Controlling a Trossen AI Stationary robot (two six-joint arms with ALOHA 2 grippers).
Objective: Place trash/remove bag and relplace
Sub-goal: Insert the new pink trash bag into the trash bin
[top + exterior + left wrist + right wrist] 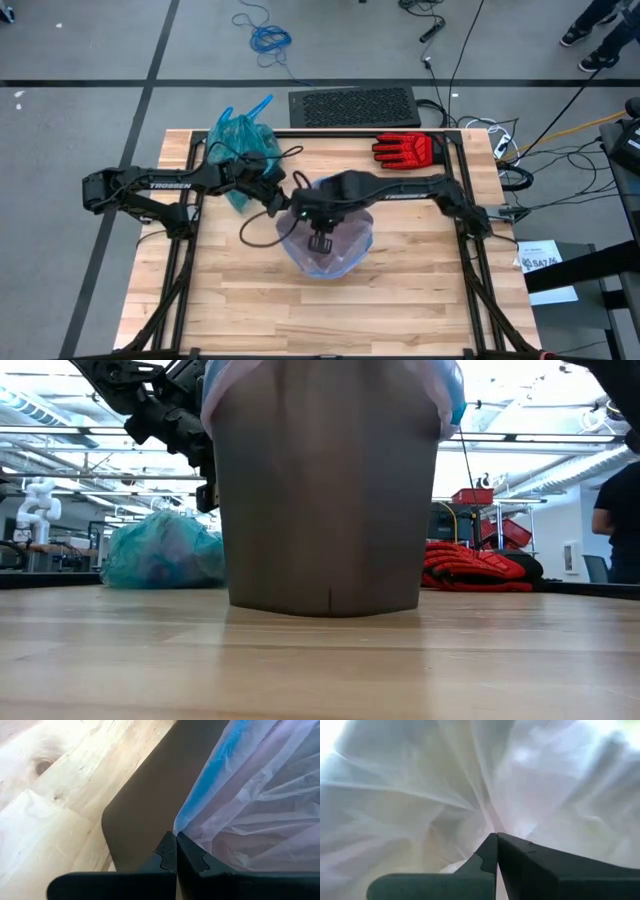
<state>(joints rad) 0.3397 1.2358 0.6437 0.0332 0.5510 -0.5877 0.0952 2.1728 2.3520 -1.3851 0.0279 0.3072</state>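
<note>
Clearly "TROSSEN" on both arms (175,184) — probably.

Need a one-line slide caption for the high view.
Both grippers shut at the pink-lined bin; teal bag set aside.

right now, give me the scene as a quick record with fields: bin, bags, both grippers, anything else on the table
bin: dark bin standing upright mid-table, lined with the pink bag
pink bag: pale, see-through, blue strip along its edge, draped over the bin's rim
green bag: teal bag filled and bunched at the table's far left, out of the bin
left gripper: shut, pinching the pink bag's blue edge at the bin's rim
right gripper: shut, down inside the pink bag, with plastic all round it
other: red glove at the table's far edge
</note>
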